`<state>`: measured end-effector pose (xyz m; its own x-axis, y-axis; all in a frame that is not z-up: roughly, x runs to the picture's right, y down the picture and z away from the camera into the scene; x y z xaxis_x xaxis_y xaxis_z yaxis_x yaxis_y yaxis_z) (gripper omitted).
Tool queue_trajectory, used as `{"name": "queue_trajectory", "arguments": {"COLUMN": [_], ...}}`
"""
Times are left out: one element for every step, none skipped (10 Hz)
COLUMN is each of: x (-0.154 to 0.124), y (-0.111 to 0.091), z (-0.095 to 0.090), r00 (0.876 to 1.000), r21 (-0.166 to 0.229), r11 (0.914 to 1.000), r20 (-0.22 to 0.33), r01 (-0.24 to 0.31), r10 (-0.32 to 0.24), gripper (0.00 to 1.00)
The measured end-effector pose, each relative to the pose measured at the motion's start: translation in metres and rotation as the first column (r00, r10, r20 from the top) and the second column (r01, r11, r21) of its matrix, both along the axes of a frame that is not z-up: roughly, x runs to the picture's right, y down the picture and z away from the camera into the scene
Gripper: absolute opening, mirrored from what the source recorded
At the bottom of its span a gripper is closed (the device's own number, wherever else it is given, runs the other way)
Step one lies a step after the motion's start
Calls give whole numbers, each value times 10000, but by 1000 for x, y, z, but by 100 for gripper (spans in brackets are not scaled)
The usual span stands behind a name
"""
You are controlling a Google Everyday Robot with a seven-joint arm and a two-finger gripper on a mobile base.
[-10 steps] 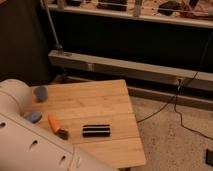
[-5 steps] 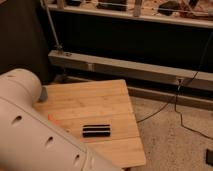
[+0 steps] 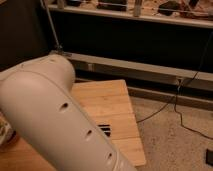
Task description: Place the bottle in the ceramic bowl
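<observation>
camera view | arm (image 3: 55, 115) blocks bench (image 3: 112, 102) | claw, bottle, bowl all unseen | claw state unknown | progress: can't tell

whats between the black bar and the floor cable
Camera view: only bare table and floor between the black bar and cable; end effector out of view.
</observation>
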<state>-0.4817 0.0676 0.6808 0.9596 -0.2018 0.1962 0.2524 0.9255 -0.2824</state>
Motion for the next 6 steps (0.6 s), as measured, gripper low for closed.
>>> {"name": "queue_trajectory", "arguments": {"x": [14, 25, 38, 41, 41, 39], "y": [-12, -20, -28, -30, -30, -28], "z": [6, 10, 18, 20, 19, 18], "r00": [9971, 9928, 9871, 9852, 9853, 9857], "r21": [-385, -594, -817, -901, -918, -926], "r11": [9965, 9913, 9841, 9815, 9815, 9819], "r20": [120, 153, 135, 134, 145, 175], "r01": [-745, -1174, -1577, -1690, -1681, -1653], "r10": [750, 1185, 1593, 1709, 1701, 1676], "gripper": [80, 80, 80, 80, 80, 80]}}
